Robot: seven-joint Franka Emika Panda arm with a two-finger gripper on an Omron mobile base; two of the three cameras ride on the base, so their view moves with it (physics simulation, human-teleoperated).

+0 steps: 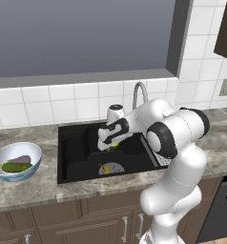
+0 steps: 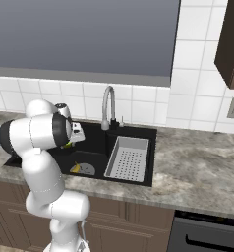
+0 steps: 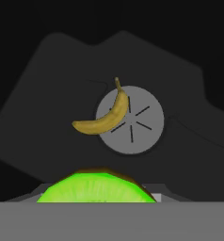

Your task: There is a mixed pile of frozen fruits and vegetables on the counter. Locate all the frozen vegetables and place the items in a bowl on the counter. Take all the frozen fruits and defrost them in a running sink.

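Left base view: arm rises at lower right, elbow bent high, forearm reaching left and down over the sink (image 1: 77,143). Pincer (image 1: 110,145) hangs above the black basin with the bright green kiwi (image 1: 114,146) at its tips. Banana (image 1: 104,169) lies on the basin floor at the round drain (image 1: 113,167), below the pincer. Chrome faucet (image 1: 139,93) stands behind the wrist. Bowl (image 1: 16,161) sits on the counter (image 1: 34,186) left of the sink, well apart from the arm; inside it the dark green cucumber (image 1: 16,167) and the grey-purple eggplant (image 1: 21,159) lie side by side, touching.

Right base view: arm comes up at lower left, shoulder and elbow blocking most of the hand. A sliver of kiwi (image 2: 68,144) shows under the wrist, over the basin. Banana (image 2: 75,168) lies on the drain. Grey perforated tray (image 2: 128,157) sits in the right part of the sink, clear of the fruit.

Hand view: camera looks straight down into the basin. Kiwi (image 3: 97,187) fills the bottom centre, clamped in the pincer, jaws part-way closed around it. Banana (image 3: 104,115) lies curved across the left edge of the drain (image 3: 132,122), touching it.

No readable writing or labels anywhere.
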